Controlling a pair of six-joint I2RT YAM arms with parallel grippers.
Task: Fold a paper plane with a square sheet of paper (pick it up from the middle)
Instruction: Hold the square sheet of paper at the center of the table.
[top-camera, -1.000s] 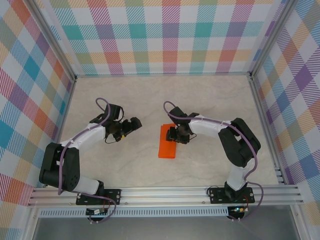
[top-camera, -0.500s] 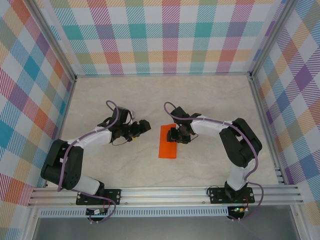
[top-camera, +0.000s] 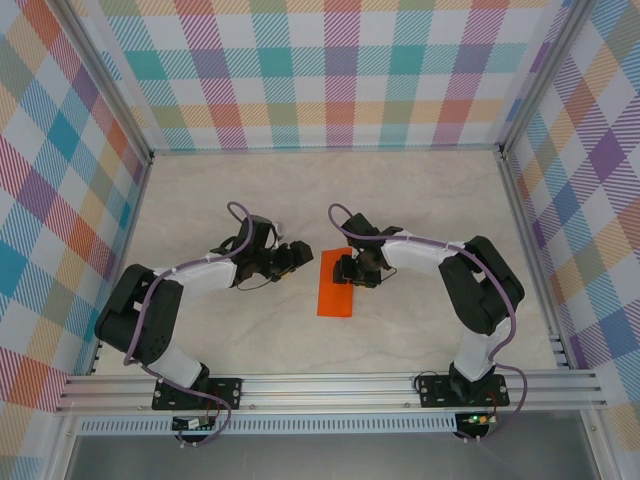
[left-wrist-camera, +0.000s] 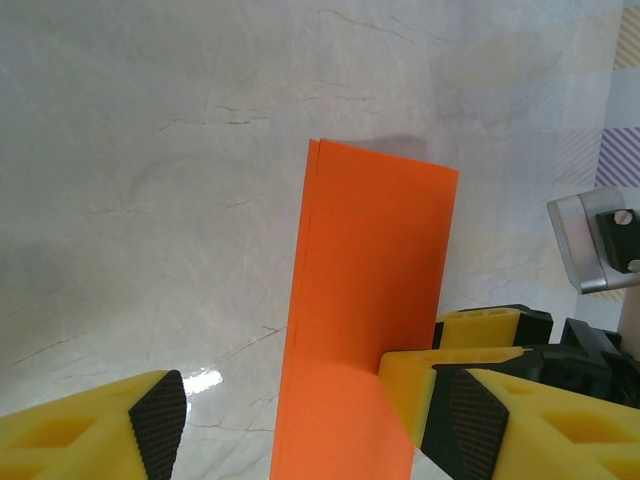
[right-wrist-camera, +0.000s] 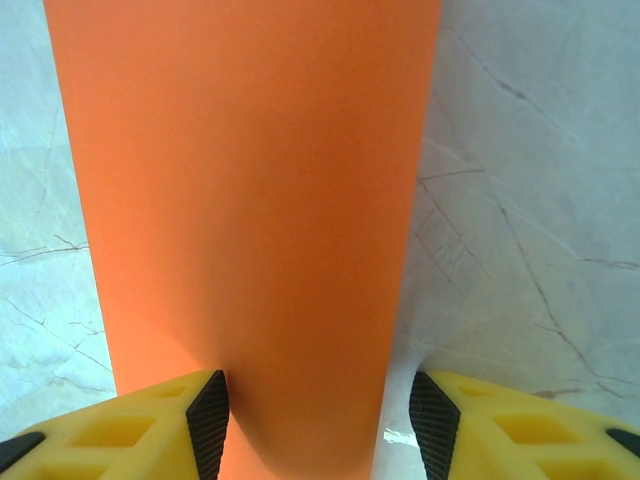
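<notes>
The square sheet of paper (top-camera: 335, 290) is bright orange and lies on the table folded in half into a long rectangle; no paper plane is in view. My right gripper (top-camera: 350, 270) sits over the middle of its right edge. In the right wrist view the paper (right-wrist-camera: 240, 180) runs between the open right gripper (right-wrist-camera: 320, 420); the left pad (right-wrist-camera: 208, 420) touches it and the right pad stands clear. My left gripper (top-camera: 297, 256) is just left of the sheet's far end. In the left wrist view the left gripper (left-wrist-camera: 315, 425) is open, with the paper (left-wrist-camera: 370, 270) between its wide fingers.
The pale marble-patterned table (top-camera: 250, 330) is ringed by checked walls (top-camera: 330, 70), with an aluminium rail (top-camera: 330, 385) along the near edge. In the left wrist view, yellow fingers (left-wrist-camera: 490, 328) of the right gripper stand at the paper's right edge.
My left arm has swung right, up to the sheet's far end, and its jaws have narrowed. The right gripper and the paper have stayed in place.
</notes>
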